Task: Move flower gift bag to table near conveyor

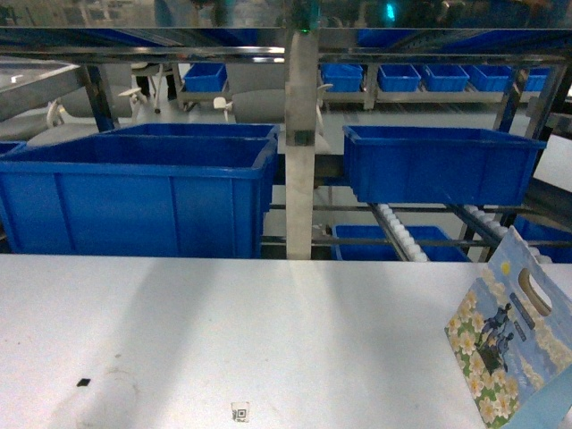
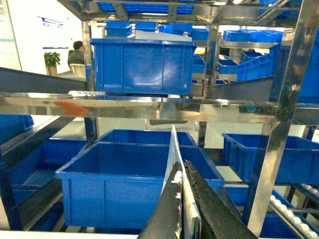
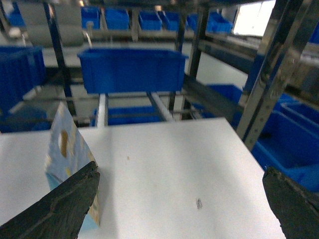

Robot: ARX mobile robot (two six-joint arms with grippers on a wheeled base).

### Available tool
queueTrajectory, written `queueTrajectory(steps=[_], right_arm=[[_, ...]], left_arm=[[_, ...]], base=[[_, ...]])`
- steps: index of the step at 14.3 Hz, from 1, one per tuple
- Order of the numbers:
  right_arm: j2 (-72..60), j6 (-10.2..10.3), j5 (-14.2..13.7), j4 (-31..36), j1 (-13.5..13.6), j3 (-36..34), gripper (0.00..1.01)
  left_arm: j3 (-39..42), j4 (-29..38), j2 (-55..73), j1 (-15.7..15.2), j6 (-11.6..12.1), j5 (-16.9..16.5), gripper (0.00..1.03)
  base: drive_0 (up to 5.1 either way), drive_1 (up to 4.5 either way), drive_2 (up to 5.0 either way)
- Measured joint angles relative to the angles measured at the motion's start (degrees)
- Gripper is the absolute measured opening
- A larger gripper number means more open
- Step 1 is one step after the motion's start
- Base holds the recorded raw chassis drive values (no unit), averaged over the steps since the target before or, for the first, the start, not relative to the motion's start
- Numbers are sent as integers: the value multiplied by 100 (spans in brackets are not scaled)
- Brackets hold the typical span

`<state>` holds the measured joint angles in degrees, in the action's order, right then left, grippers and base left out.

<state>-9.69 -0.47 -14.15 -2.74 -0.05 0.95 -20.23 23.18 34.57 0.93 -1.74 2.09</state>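
The flower gift bag [image 1: 505,340] stands upright on the white table [image 1: 268,331] at its front right; it is pale blue with flowers and a cut-out handle. In the right wrist view the bag [image 3: 65,144] is just left of my right gripper [image 3: 180,172], which is wide open over the table [image 3: 164,149] with nothing between its fingers. My left gripper [image 2: 182,199] is shut on a thin white sheet [image 2: 172,149] seen edge-on; I cannot tell what it is. Conveyor roller tracks [image 1: 398,234] run behind the table. Neither gripper shows in the head view.
Large blue bins [image 1: 134,192] [image 1: 438,165] sit on the steel shelving behind the table, with a steel post [image 1: 301,134] between them. More blue bins [image 3: 132,69] and a slanted steel post [image 3: 269,79] stand beyond the table's far and right edges.
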Motion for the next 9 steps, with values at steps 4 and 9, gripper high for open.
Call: queueTrajectory(steps=[4, 9], right_arm=[[680, -48, 179, -389, -114, 57, 98], [680, -48, 179, -389, -114, 59, 98]], left_arm=[[2, 199, 149, 225, -46, 238, 2], [232, 1370, 1508, 1436, -101, 1139, 2]], base=[[0, 0, 0], [0, 0, 0]])
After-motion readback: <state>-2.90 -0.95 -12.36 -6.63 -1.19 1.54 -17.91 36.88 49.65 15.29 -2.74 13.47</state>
